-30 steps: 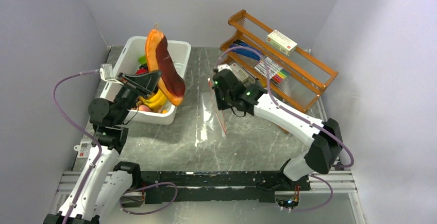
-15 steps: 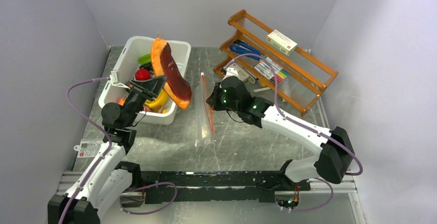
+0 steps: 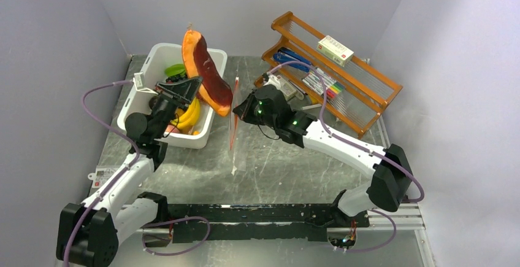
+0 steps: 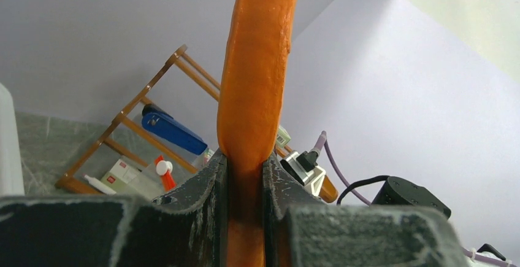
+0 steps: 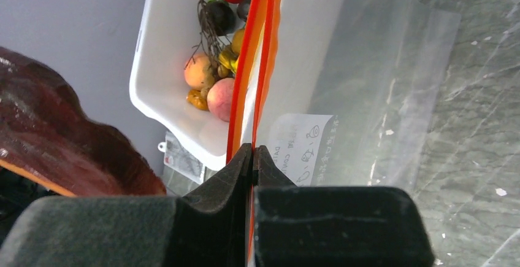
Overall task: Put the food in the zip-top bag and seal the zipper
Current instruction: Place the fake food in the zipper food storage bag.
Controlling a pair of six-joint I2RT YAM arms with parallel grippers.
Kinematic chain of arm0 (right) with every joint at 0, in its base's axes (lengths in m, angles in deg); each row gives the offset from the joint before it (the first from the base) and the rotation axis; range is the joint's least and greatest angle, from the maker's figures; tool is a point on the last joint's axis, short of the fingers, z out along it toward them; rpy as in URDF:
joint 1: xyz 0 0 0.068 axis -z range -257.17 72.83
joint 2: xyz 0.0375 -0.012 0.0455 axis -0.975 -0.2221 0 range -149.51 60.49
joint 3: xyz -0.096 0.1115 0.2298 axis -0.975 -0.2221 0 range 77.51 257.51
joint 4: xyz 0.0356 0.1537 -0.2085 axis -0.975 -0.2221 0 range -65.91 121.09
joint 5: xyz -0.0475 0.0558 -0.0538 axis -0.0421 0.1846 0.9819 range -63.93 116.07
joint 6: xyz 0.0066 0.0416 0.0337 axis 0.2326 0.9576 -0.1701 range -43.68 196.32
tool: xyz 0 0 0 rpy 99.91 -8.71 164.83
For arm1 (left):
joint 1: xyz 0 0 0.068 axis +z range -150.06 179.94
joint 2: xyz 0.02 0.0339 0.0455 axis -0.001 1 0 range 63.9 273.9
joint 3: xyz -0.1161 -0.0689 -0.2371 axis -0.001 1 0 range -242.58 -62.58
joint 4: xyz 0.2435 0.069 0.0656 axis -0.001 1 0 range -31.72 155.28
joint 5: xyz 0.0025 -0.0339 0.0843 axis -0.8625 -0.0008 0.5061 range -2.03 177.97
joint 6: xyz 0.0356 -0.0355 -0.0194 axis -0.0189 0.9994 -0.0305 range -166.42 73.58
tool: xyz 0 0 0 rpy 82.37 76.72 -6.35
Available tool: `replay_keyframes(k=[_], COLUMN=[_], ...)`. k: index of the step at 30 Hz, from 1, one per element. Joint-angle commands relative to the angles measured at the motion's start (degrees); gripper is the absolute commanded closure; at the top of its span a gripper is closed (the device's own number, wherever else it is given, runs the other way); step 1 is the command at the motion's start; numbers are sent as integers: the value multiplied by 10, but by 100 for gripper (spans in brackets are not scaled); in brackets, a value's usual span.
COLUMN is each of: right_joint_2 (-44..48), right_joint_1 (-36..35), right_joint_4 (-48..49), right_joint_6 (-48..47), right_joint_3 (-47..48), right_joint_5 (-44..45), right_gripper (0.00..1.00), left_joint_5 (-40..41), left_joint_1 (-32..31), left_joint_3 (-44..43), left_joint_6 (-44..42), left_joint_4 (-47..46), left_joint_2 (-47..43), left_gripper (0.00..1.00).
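Slab (image 3: 208, 78) is pinched by its lower edge in the left gripper (image 4: 245, 172) and held upright over the right end of the white bin (image 3: 190, 139). Just to its right the zip-top bag (image 5: 368, 64) is hung edge-on, its zipper (image 5: 262, 46) nipped in the tightly pressed right gripper (image 5: 252, 156). One lip or both: cannot be told. Mouth is barely parted and should be widened, then the slab fed in narrow end first. Fruits (image 5: 219, 98) are left in the bin.

The slab (image 3: 211, 80) is dark red-brown with an orange rim. The clear zip-top bag (image 5: 374, 64) has an orange-red zipper (image 5: 249, 58) and white label (image 5: 300, 147). Bananas (image 3: 190, 115) yellow, bin (image 3: 199, 139) white, desk (image 3: 276, 169) grey with pale marbling.
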Motion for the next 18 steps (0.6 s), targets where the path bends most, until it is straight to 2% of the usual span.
replay_keyframes(k=[1, 4, 7, 14, 18], right_joint_2=[15, 11, 7, 44, 43], right_joint_1=[-14, -22, -29, -33, -33], right_joint_4=[11, 11, 3, -7, -3], right_joint_6=[21, 18, 15, 15, 17], right_joint_3=[13, 20, 29, 18, 17], right_joint_5=[30, 25, 25, 83, 88], right_gripper=[100, 100, 100, 100, 100], left_joint_5=[6, -3, -3, 75, 116], left_joint_1=[-8, -13, -25, -52, -75], left_joint_3=[-15, -14, -26, -31, -32], left_joint_6=[-17, -31, -76, -203, -259], left_joint_4=[-78, -98, -73, 30, 63], left_joint_2=[18, 45, 58, 25, 18], left_gripper=[93, 93, 93, 93, 93])
